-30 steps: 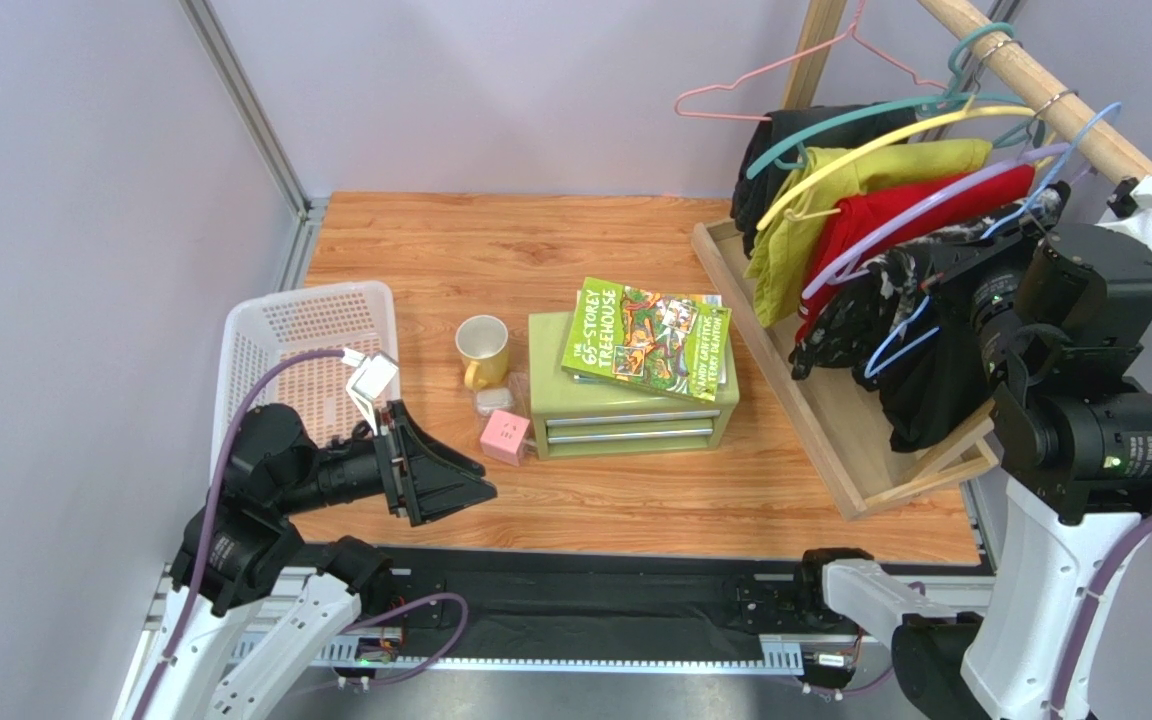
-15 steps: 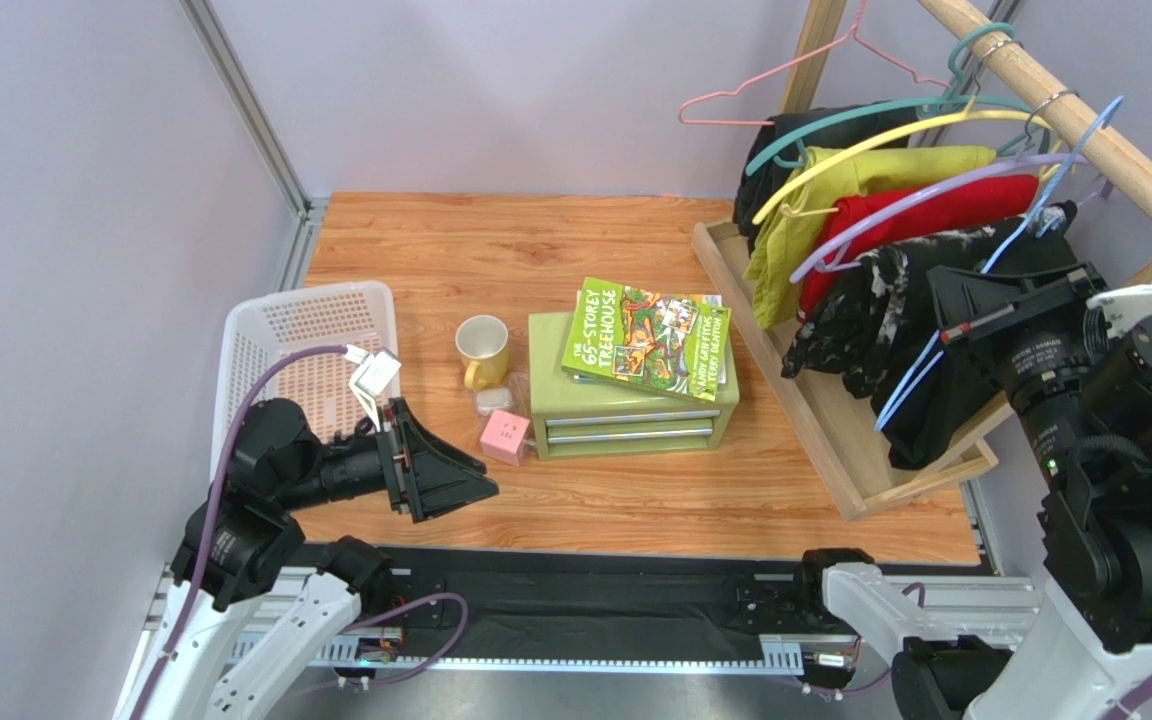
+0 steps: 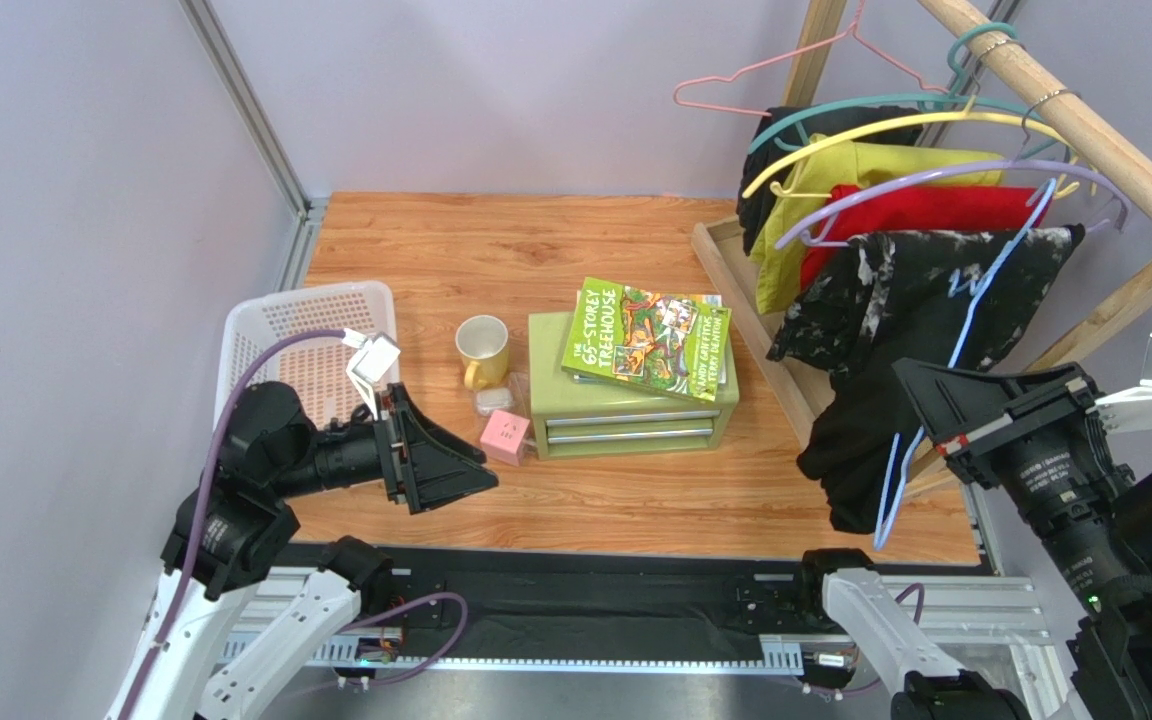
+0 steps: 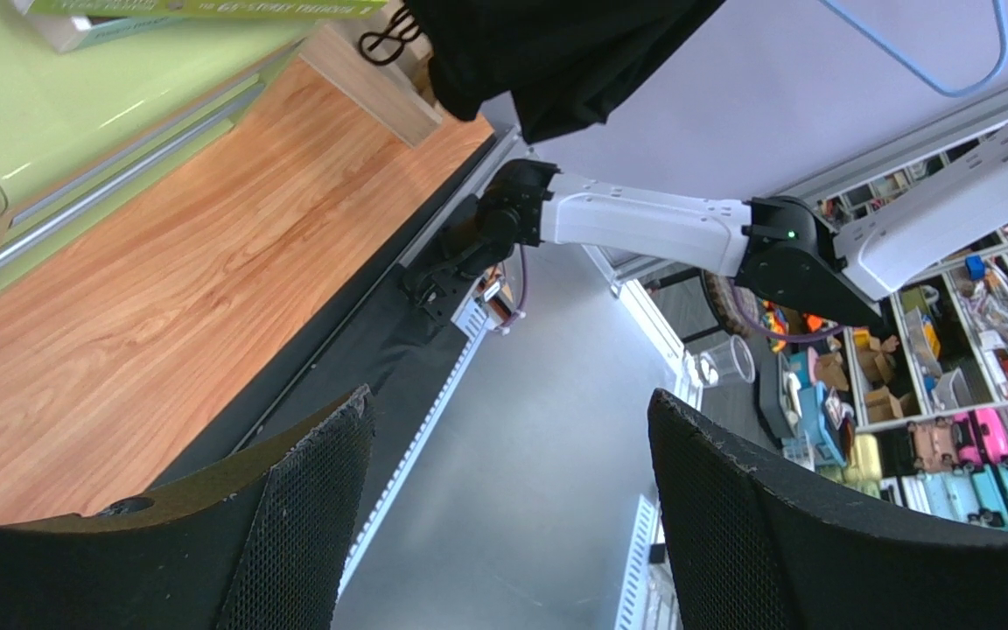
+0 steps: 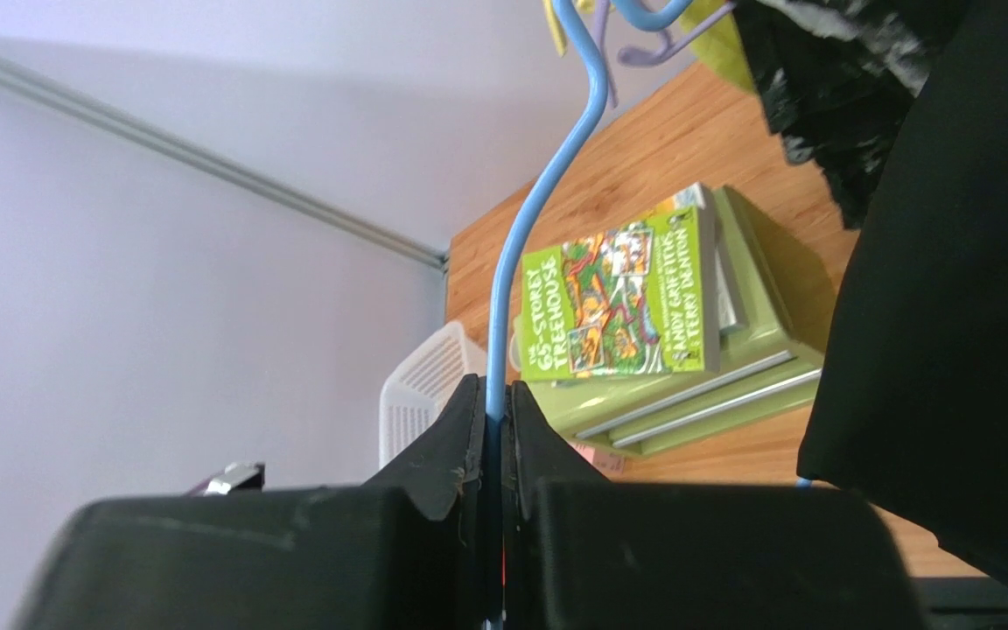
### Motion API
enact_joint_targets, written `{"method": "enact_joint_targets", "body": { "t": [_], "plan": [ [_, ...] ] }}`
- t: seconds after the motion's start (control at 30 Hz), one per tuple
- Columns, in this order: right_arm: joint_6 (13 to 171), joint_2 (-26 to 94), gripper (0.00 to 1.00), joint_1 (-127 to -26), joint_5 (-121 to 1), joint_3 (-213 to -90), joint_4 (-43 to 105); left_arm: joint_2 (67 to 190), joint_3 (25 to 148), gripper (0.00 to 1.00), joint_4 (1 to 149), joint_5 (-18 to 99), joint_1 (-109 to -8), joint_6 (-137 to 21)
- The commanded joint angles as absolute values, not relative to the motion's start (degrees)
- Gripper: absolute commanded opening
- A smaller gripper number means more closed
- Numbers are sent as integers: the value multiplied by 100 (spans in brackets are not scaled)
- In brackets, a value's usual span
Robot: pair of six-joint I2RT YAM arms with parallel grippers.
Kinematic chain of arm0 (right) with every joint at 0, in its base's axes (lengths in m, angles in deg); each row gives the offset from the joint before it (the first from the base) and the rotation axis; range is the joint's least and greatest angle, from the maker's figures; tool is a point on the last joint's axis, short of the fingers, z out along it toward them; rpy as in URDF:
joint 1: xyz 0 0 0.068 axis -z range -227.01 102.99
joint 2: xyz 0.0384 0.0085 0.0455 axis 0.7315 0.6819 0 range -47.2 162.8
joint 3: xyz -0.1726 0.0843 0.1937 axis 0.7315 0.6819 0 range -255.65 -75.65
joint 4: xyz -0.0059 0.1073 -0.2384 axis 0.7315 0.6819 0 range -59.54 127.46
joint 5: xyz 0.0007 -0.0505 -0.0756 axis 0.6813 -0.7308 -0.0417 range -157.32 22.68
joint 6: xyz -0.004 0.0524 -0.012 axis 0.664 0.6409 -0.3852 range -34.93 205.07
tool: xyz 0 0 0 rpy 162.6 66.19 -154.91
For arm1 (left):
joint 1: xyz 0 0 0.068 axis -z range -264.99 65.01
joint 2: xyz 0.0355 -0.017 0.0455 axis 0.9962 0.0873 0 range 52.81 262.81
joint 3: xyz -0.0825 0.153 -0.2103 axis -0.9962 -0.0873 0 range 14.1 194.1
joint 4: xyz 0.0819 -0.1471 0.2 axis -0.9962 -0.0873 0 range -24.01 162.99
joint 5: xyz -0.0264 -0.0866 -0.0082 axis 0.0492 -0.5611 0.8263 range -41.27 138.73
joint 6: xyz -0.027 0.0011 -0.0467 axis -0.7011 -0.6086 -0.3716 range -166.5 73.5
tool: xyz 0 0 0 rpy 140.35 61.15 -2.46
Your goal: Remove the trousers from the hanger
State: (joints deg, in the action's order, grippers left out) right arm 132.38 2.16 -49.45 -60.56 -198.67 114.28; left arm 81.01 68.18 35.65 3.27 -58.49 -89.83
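At the far left of the wooden tabletop (image 3: 417, 248) stands a white mesh basket (image 3: 304, 338), and just near of it the left gripper (image 3: 455, 473) hovers with its jaws spread wide and nothing between them (the left wrist view shows only the tabletop edge and floor past the two black fingers (image 4: 293, 505)). To its right sit a yellow mug (image 3: 483, 350), a small pink cube (image 3: 504, 437) and a green drawer box (image 3: 630, 408) with a bright green paperback (image 3: 647, 339) lying on top. Further right, a wooden rail (image 3: 1078, 120) slopes from far to near over a wooden tray (image 3: 748, 308), carrying a row of hangers: an empty pink wire hanger (image 3: 778, 83) farthest, then a teal, a yellow and a lilac one. The trousers (image 3: 898, 285) hang there together, a dark pair farthest, then yellow-green, then red, then black with white speckles, and nearest a plain black pair (image 3: 856, 450) drooping low over the tray's near end. That black pair hangs on a blue hanger (image 3: 928, 398), whose lower wire is pinched in the right gripper (image 3: 940, 444) at the near right; the right wrist view shows the jaws clamped tight on the blue wire, with the black cloth beside them at the right.
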Motion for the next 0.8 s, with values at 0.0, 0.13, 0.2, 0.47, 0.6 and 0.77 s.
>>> {"method": "enact_joint_targets", "body": {
  "t": [0.0,0.13,0.2,0.47,0.6,0.77],
  "plan": [
    [13061,105,0,-4973,-5134,-20256,11263,8277,7315,81,3590,126,-5836,-8746],
    [12964,131,0,-4973,-4082,-20415,11606,8471,7553,80,3590,135,-5836,-8702],
    [12981,114,0,-4965,-3728,-20406,11598,8568,7580,78,3800,153,-5836,-8815],
    [13411,140,0,-4868,-2172,-20687,11379,8866,7650,77,4662,530,-5389,-9255],
    [13806,158,0,-4789,-1523,-20722,10766,9226,7843,75,4680,1048,-4442,-9089],
    [14989,359,0,-4385,-1012,-20722,9091,9675,8422,75,4759,1945,-3657,-8922]
  ]
}}
